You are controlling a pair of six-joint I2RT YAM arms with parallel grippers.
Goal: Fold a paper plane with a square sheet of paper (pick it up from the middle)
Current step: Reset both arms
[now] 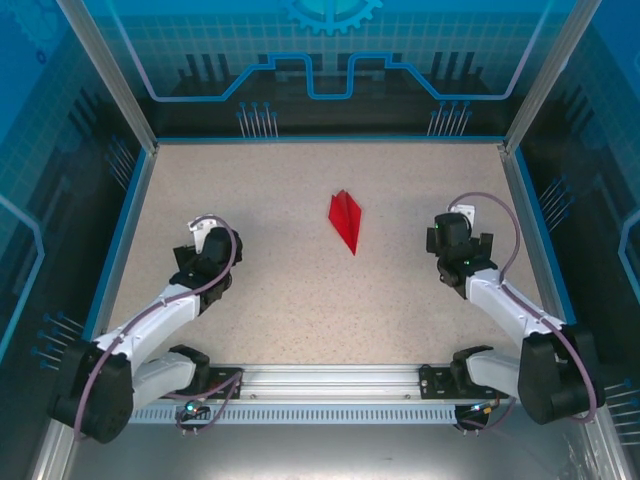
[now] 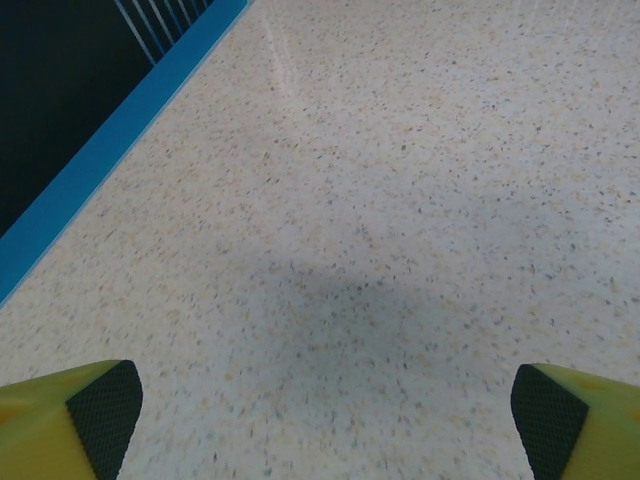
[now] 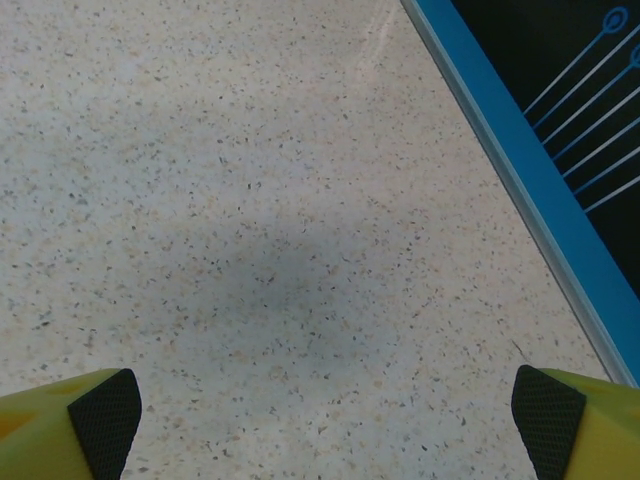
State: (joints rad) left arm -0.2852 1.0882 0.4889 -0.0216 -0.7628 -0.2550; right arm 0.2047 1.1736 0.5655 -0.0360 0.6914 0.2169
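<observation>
bright red plane (image 1: 345, 221) on a beige speckled table (image 1: 280, 300) with a blue rim (image 2: 110, 150); yellow fingers (image 3: 60, 425) with black pads (image 3: 105, 420).

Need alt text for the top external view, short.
A folded red paper plane lies alone on the speckled table, nose pointing toward the arms. The left claw and right claw sit on either side, well clear of it.

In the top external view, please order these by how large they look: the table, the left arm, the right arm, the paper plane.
1. Table: largest.
2. Left arm and right arm: they look alike, so no ranking between them.
3. Paper plane: smallest.
</observation>
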